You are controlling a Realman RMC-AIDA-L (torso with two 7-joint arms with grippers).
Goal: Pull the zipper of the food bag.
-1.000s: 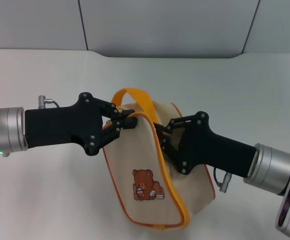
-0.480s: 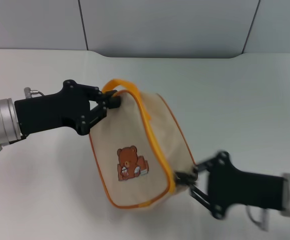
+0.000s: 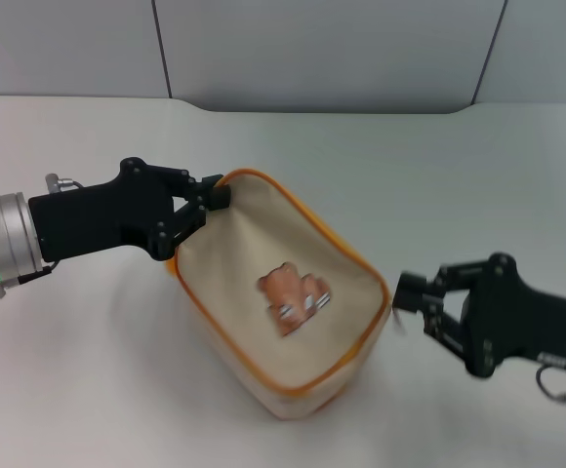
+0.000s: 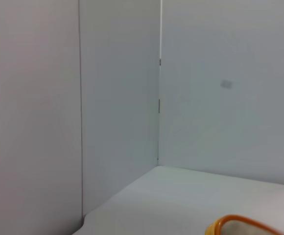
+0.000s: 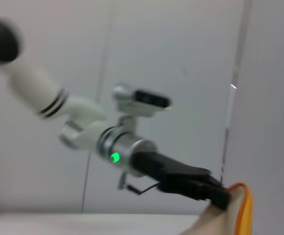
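Observation:
The beige food bag (image 3: 273, 292) with orange piping lies tilted on the white table, its bear print (image 3: 293, 292) facing up. My left gripper (image 3: 217, 195) is shut on the bag's upper left corner. My right gripper (image 3: 402, 295) sits at the bag's right corner, shut at the end of the orange-edged seam. The zipper's pull tab is hidden between its fingers. The right wrist view shows my left gripper (image 5: 219, 196) clamping the bag (image 5: 227, 215). The left wrist view shows only a piece of the bag's orange edge (image 4: 240, 223).
The white table (image 3: 459, 166) stretches around the bag. Grey wall panels (image 3: 312, 49) stand behind it. A bit of the strap handle shows at the bag's left edge.
My right gripper has run along the seam from the bag's top near the handle to its right corner. The bag has tipped over and flattened, bear side up. My left gripper has kept its hold.

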